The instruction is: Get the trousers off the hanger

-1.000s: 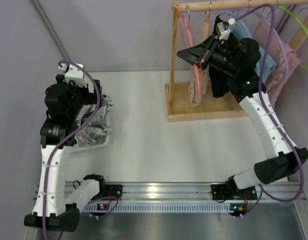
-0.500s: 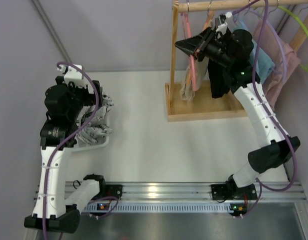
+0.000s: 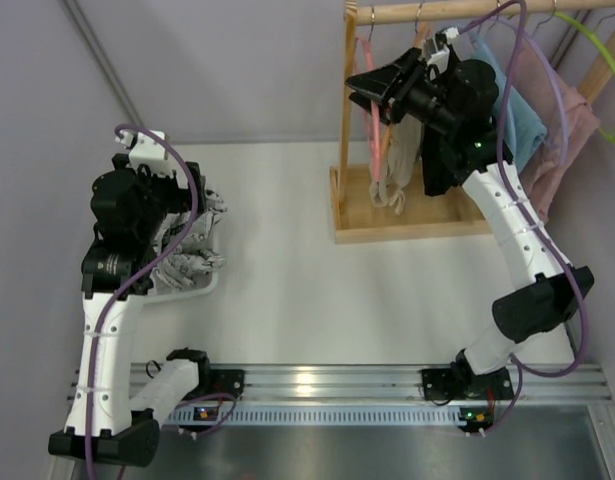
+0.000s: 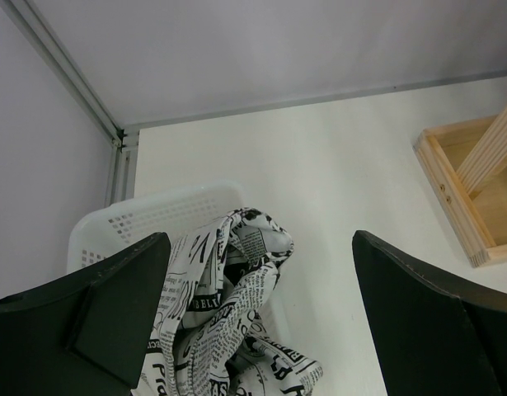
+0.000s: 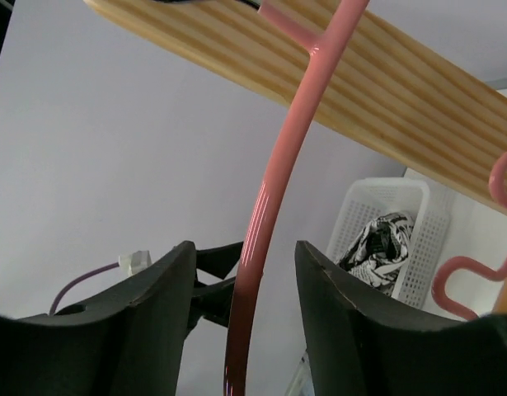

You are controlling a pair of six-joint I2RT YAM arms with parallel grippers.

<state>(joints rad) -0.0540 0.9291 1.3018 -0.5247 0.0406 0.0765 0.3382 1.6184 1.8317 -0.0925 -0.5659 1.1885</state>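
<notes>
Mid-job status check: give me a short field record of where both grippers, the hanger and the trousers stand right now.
right gripper: open, one finger on either side of the pink hanger's rod, a gap showing on both sides
pink hanger: hooked over the wooden rail
trousers: newspaper-print, lying in the white basket; already off the hanger
left gripper: open, above the white basket, holding nothing
</notes>
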